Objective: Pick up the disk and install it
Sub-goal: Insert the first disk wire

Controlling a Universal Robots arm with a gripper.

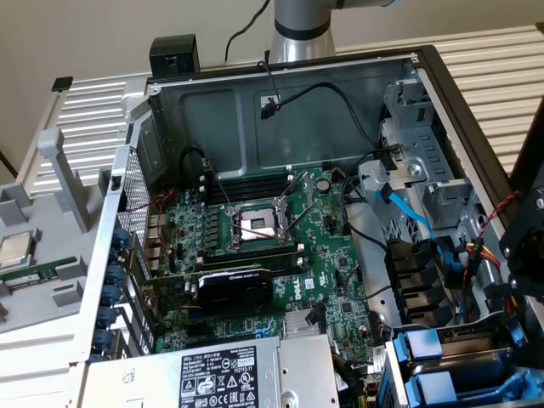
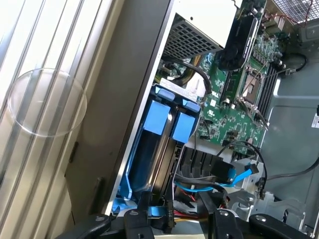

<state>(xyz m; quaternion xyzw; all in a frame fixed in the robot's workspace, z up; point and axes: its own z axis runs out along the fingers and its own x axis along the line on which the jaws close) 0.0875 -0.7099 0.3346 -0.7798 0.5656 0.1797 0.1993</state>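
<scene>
PSU (image 1: 223,374) sits closest in the exterior view, then the motherboard (image 1: 331,293) with its bare socket (image 1: 257,225), all well away from the gripper (image 1: 524,246), which hangs over the case edge near the drive bay (image 1: 442,365). Two blue fronts show in that bay, close to the gripper. A loose CPU chip (image 1: 17,249) lies on the table (image 1: 93,136) outside the case, far from it. Wrist view: the gripper (image 2: 177,224) has its fingers (image 2: 134,221) spread apart with nothing pinched, just wires and a blue tab showing in the gap. Straight ahead of them the disk (image 2: 160,115) sits in the bay slot next to the case wall (image 2: 119,99), its blue frame running back toward the fingers, right beside the other carrier (image 2: 185,125). No label visible, so which one is the disk is my best read.
</scene>
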